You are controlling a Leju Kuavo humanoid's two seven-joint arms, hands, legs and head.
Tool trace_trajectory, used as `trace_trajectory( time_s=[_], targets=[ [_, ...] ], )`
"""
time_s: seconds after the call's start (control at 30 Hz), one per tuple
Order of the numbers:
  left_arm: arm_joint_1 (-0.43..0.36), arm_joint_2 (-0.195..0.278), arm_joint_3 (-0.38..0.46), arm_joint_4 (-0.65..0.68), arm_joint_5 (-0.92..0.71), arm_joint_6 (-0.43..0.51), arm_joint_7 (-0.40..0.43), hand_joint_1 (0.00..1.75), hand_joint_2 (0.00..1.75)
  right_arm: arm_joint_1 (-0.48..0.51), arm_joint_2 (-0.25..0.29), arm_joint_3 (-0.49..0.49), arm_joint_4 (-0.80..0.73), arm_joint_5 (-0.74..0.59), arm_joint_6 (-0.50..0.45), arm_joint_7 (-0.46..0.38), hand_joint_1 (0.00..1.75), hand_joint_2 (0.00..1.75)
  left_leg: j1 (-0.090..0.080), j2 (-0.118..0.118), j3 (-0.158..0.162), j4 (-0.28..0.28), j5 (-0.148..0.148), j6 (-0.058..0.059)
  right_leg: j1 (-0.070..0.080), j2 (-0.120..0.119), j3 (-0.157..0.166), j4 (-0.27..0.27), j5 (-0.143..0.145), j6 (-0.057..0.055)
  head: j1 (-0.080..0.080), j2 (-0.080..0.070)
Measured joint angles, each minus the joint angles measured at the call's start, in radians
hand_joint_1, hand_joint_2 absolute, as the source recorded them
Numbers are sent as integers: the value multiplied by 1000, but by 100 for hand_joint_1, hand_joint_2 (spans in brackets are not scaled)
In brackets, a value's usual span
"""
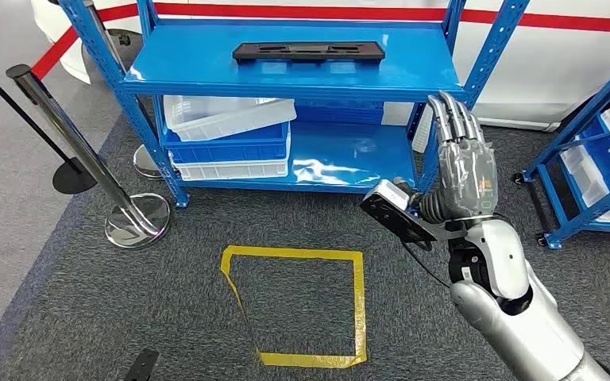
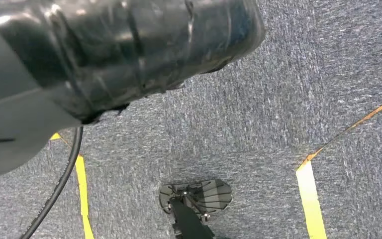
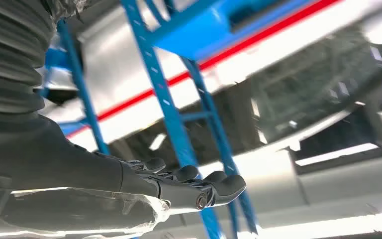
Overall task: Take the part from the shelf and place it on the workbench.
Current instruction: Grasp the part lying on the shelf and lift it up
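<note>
Right now, my right hand (image 1: 462, 171): raised in front of the blue shelf's (image 1: 290, 75) near right post, fingers straight and close together, pointing up, holding nothing, touching nothing.
Right wrist view: fingertips (image 3: 229, 185) lie side by side, blurred blue shelf posts beyond them.
My left hand (image 2: 114, 55): a dark wrapped bulk over grey carpet; I cannot tell how its fingers lie.
Part (image 1: 308, 51): long black piece lying flat on the shelf's top board, well apart from my right hand.
Writing: none I can read.
Bins (image 1: 226, 136): white and blue, stacked on the shelf's lower board, left side.
Yellow tape square (image 1: 302, 303): on the carpet in front of the shelf.
Barrier post (image 1: 87, 159): chrome, just left of the shelf.
Second blue shelf (image 1: 596, 159): off to the right, holding white bins.
</note>
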Motion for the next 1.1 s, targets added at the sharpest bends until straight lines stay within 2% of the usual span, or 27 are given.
trace_trajectory(
  time_s=[0.03, 0.17, 0.4, 0.57, 0.8, 1.1],
  targets=[
    [0, 0, -1, 0, 0, 0, 0, 0, 0, -8, 0, 6, -6, 3, 6, -1, 0, 175, 0, 0, 0, 0, 0, 0, 0, 0, 0, 0, 0, 0, 0, 0],
    [-2, 0, -4, 0, 0, -7, 0, 0, 0, -63, 2, 51, -34, 20, 47, -4, 0, 0, 0, 0, 0, 0, 0, 0, 0, 0, 0, 0, 0, 0, 0, 0],
    [-9, 0, -8, 0, 3, -51, 8, 0, 0, -203, 22, 161, -47, -45, 197, 3, 0, 0, 0, 0, -1, 0, 0, 0, 1, 0, -1, 0, 0, 0, 0, 0],
    [-9, 1, -14, 0, 6, -58, 8, 0, 0, -253, 35, 210, -46, -89, 229, 8, 0, 0, 0, -1, -2, 0, 0, 0, 1, 0, -1, 0, 0, 0, 0, 0],
    [-17, 4, -23, 0, 1, -73, -7, 0, 0, -315, 63, 302, -23, -160, 320, 9, 0, 0, 0, -1, -3, 0, 0, 0, 1, 0, -2, 0, 0, 0, 0, 0],
    [-22, 4, -30, 0, 13, -83, 1, 0, 0, -354, 98, 391, 30, -189, 356, 2, 0, 0, 0, -1, -3, 0, 0, 0, 2, 0, -2, 0, 0, 0, 0, 0]
  ],
)
